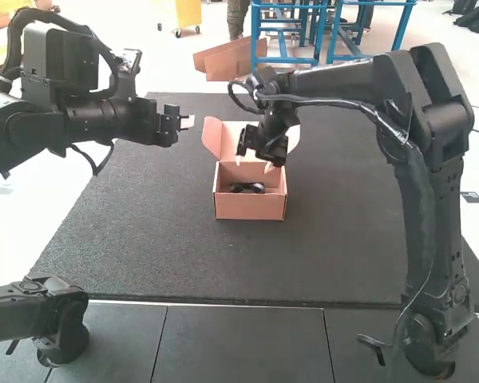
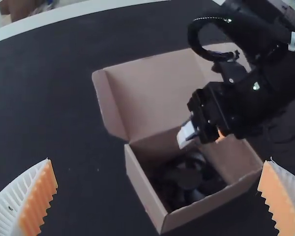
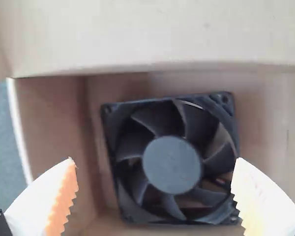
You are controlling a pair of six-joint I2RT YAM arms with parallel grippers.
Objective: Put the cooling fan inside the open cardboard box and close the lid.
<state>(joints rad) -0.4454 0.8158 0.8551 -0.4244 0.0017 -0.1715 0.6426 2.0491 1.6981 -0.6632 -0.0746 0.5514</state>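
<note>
The black square plastic cooling fan [image 3: 172, 160] lies on the bottom of the small brown cardboard box [image 1: 250, 206], with its round hub and curved blades facing up. The box stands near the middle of the dark rubber mat [image 1: 144, 223]. Its lid [image 1: 223, 137] is raised at the far side, so the top is open.

The right claw [image 1: 259, 162] hangs close above the open top, toward the lid side, and points down into the box. In the right wrist view its two white ribbed fingers [image 3: 51, 206] with orange pads are spread wide. The fan sits below and between them, inside the box walls, and touches neither finger. This claw holds nothing.

The left claw [image 1: 182, 122] hovers over the mat to the left of the box, near the raised lid but apart from it. In the left wrist view its fingers [image 2: 32, 201] are also spread wide and empty. The box and the right claw lie beyond them, and the dark shape of the fan can be made out inside the box.
</note>
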